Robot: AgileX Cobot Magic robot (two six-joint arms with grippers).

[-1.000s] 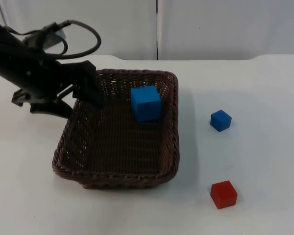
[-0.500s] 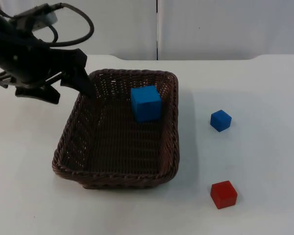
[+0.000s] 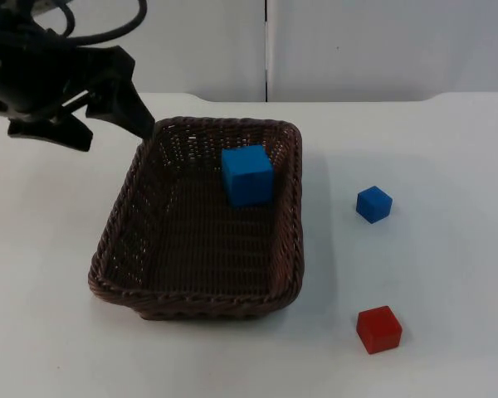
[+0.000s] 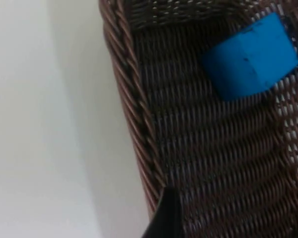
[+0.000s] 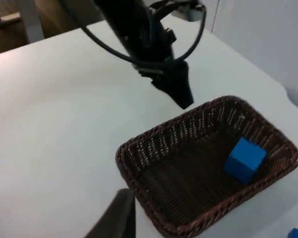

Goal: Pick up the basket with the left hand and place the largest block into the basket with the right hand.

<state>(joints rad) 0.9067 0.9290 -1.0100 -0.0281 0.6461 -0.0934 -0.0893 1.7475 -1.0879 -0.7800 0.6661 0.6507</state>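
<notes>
The brown wicker basket (image 3: 195, 303) rests on the white table, with the large blue block (image 3: 247, 174) inside it against the far wall. My left gripper (image 3: 116, 137) hovers open just beyond the basket's far left corner, holding nothing and apart from the rim. The left wrist view looks down on the basket rim (image 4: 134, 99) and the large blue block (image 4: 248, 57). From high up, the right wrist view takes in the basket (image 5: 139, 198), the large blue block (image 5: 244, 159) and the left gripper (image 5: 181, 96). My right gripper (image 5: 120, 214) waits well above the table.
A small blue block (image 3: 373, 204) lies on the table to the right of the basket. A red block (image 3: 378, 329) lies nearer the front right. The grey partition wall (image 3: 357, 41) closes off the far side of the table.
My left gripper has let go of the basket's left rim and drawn back up and to the far left. The basket and the blocks have stayed put.
</notes>
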